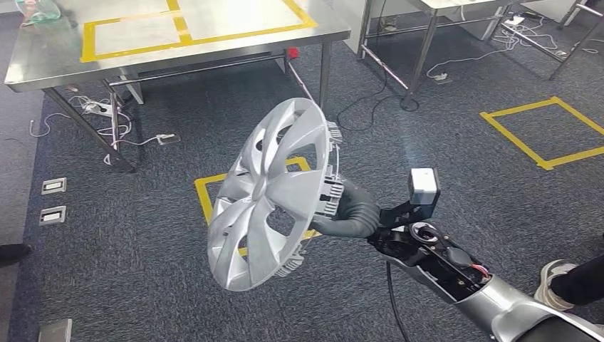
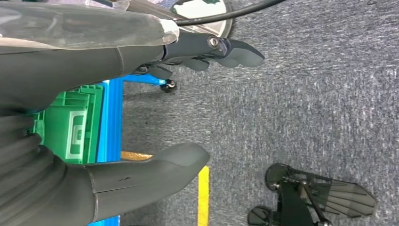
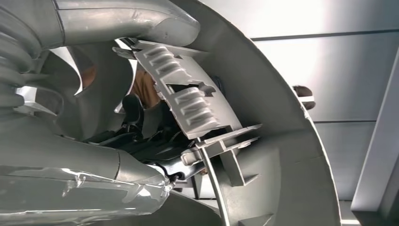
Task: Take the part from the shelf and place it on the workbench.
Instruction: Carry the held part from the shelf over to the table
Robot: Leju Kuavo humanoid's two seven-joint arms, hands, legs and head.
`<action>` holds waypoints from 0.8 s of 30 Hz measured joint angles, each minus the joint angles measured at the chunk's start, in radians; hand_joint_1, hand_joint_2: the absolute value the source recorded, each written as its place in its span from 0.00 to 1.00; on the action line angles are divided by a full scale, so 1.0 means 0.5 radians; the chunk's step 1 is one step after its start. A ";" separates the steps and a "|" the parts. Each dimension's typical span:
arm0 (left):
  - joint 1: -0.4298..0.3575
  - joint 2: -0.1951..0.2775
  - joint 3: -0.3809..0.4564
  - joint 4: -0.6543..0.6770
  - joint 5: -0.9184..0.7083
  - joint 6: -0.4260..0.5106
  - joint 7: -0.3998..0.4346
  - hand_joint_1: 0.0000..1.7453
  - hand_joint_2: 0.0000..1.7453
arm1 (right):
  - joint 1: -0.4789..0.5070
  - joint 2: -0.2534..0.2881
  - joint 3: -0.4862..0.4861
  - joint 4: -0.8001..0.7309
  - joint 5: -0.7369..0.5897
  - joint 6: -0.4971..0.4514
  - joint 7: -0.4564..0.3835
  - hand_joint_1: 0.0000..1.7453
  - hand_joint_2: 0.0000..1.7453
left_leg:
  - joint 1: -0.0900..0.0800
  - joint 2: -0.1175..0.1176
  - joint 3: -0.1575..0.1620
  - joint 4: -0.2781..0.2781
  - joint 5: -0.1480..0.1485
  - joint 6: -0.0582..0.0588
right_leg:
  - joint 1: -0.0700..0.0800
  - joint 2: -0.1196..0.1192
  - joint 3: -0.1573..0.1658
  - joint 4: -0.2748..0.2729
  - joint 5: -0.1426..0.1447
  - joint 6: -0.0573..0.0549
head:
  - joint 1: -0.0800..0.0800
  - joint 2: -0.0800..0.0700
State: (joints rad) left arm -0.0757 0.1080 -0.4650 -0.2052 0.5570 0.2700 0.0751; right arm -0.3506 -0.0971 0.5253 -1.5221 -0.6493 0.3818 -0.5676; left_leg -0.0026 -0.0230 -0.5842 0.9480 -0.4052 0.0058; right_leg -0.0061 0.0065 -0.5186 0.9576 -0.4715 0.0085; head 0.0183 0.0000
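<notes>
- Right now the right hand (image 1: 349, 210) grips the silver wheel cover (image 1: 274, 192) from behind, fingers curled on its rim, holding it tilted in the air above the carpet, well short of the steel workbench (image 1: 64, 68).
- Left hand (image 2: 141, 108) hangs with thumb and fingers apart, holding nothing.

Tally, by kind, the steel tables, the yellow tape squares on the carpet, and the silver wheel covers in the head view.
Steel tables: 2
Yellow tape squares on the carpet: 2
Silver plastic wheel covers: 1
Total: 5
</notes>
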 joint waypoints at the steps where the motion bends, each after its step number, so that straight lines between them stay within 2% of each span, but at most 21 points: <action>1: 0.000 0.000 -0.002 0.000 0.000 0.002 0.002 0.00 1.00 | 0.002 0.000 -0.002 0.000 0.000 0.001 0.000 1.00 1.00 | 0.000 0.000 0.000 0.000 0.000 -0.001 | 0.000 0.000 0.000 0.000 0.000 -0.001 | 0.000 0.000; 4: 0.000 0.000 -0.007 0.000 -0.001 0.008 0.010 0.00 1.00 | 0.004 0.000 -0.005 0.000 0.000 0.002 -0.002 1.00 1.00 | -0.001 0.000 -0.001 0.001 -0.003 -0.003 | -0.003 0.000 0.001 -0.002 0.000 -0.001 | 0.000 0.000; 6: 0.000 0.002 -0.009 0.000 -0.001 0.010 0.015 0.00 1.00 | 0.004 0.000 -0.005 -0.002 0.000 0.003 -0.002 1.00 1.00 | -0.006 -0.001 0.001 -0.002 -0.008 0.012 | -0.008 -0.001 0.008 -0.019 0.003 0.009 | -0.004 0.000; 8: 0.000 0.003 -0.010 0.000 -0.002 0.011 0.018 0.00 1.00 | 0.008 -0.001 -0.005 -0.009 0.000 0.006 -0.003 1.00 1.00 | 0.010 0.002 0.040 -0.060 0.003 0.031 | -0.005 -0.003 0.014 -0.028 -0.003 0.022 | -0.007 0.000; 9: 0.000 0.002 -0.010 0.000 -0.002 0.011 0.020 0.00 1.00 | 0.008 -0.001 -0.007 -0.013 -0.001 0.010 -0.004 1.00 1.00 | 0.020 0.005 0.068 -0.097 0.010 0.034 | -0.003 -0.004 0.000 0.007 -0.025 0.030 | -0.004 0.000; 10: 0.000 0.001 -0.011 0.000 -0.003 0.011 0.021 0.00 1.00 | 0.009 -0.002 -0.009 -0.016 -0.001 0.013 -0.006 1.00 1.00 | 0.030 0.008 0.095 -0.127 0.014 0.037 | -0.003 -0.005 -0.037 0.087 -0.064 0.039 | 0.003 0.000; 12: 0.000 0.000 -0.016 0.000 -0.003 0.012 0.024 0.00 1.00 | 0.017 -0.002 -0.014 -0.016 -0.002 0.016 -0.009 1.00 1.00 | 0.035 0.011 0.123 -0.140 0.004 0.037 | -0.018 -0.005 -0.172 0.348 -0.166 0.065 | 0.018 0.000; 13: 0.000 0.000 -0.019 0.000 -0.003 0.012 0.024 0.00 1.00 | 0.024 -0.003 -0.017 -0.015 -0.002 0.017 -0.010 1.00 1.00 | 0.040 0.009 0.134 -0.138 -0.007 0.033 | -0.029 -0.005 -0.236 0.459 -0.192 0.079 | 0.023 0.000; 14: 0.002 -0.001 -0.022 0.000 -0.002 0.012 0.025 0.00 1.00 | 0.030 -0.003 -0.019 -0.015 -0.002 0.017 -0.011 1.00 1.00 | 0.048 0.007 0.147 -0.135 -0.020 0.024 | -0.040 -0.005 -0.271 0.506 -0.180 0.094 | 0.026 0.000; 15: 0.004 -0.003 -0.023 0.000 -0.002 0.012 0.026 0.00 1.00 | 0.033 -0.003 -0.020 -0.015 -0.003 0.018 -0.011 1.00 1.00 | 0.058 0.004 0.161 -0.128 -0.037 0.012 | -0.053 -0.006 -0.266 0.474 -0.129 0.111 | 0.029 0.000; 17: 0.008 -0.006 -0.024 0.000 -0.001 0.012 0.027 0.00 1.00 | 0.036 -0.005 -0.021 -0.015 -0.003 0.019 -0.011 1.00 1.00 | 0.080 -0.003 0.189 -0.101 -0.082 -0.022 | -0.080 -0.003 -0.171 0.244 0.020 0.148 | 0.038 0.000; 18: 0.007 -0.003 -0.024 0.000 -0.001 0.012 0.027 0.00 1.00 | 0.037 -0.006 -0.022 -0.014 -0.003 0.020 -0.011 1.00 1.00 | 0.085 -0.007 0.193 -0.078 -0.107 -0.043 | -0.086 0.002 -0.116 0.130 0.056 0.158 | 0.047 0.000; 19: 0.006 0.000 -0.025 0.000 -0.001 0.013 0.027 0.00 1.00 | 0.039 -0.008 -0.022 -0.014 -0.003 0.020 -0.011 1.00 1.00 | 0.086 -0.011 0.191 -0.057 -0.126 -0.062 | -0.088 0.008 -0.078 0.061 0.065 0.146 | 0.054 0.000; 20: 0.005 0.002 -0.026 0.001 -0.002 0.014 0.026 0.00 1.00 | 0.042 -0.009 -0.023 -0.014 -0.004 0.020 -0.012 1.00 1.00 | 0.084 -0.014 0.185 -0.042 -0.138 -0.078 | -0.084 0.013 -0.062 0.038 0.046 0.125 | 0.052 0.000; 22: 0.001 0.001 -0.027 0.000 -0.002 0.015 0.026 0.00 1.00 | 0.045 -0.010 -0.025 -0.017 -0.004 0.018 -0.013 1.00 1.00 | 0.086 -0.019 0.186 -0.038 -0.148 -0.099 | -0.073 0.016 -0.055 0.044 0.015 0.062 | 0.035 0.000; 24: -0.004 0.001 -0.028 0.000 -0.003 0.015 0.025 0.00 1.00 | 0.043 -0.011 -0.030 -0.024 -0.005 0.017 -0.014 1.00 1.00 | 0.091 0.002 0.167 0.024 -0.168 -0.112 | -0.068 0.015 -0.021 0.035 -0.009 0.024 | 0.012 0.000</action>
State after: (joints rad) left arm -0.0779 0.1082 -0.4790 -0.2054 0.5553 0.2777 0.0876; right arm -0.3292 -0.1028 0.5105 -1.5343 -0.6516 0.3903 -0.5744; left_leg 0.0431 -0.0221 -0.5007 0.9599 -0.4893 -0.0501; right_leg -0.0403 0.0139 -0.5290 0.9753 -0.4760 0.0206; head 0.0242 0.0001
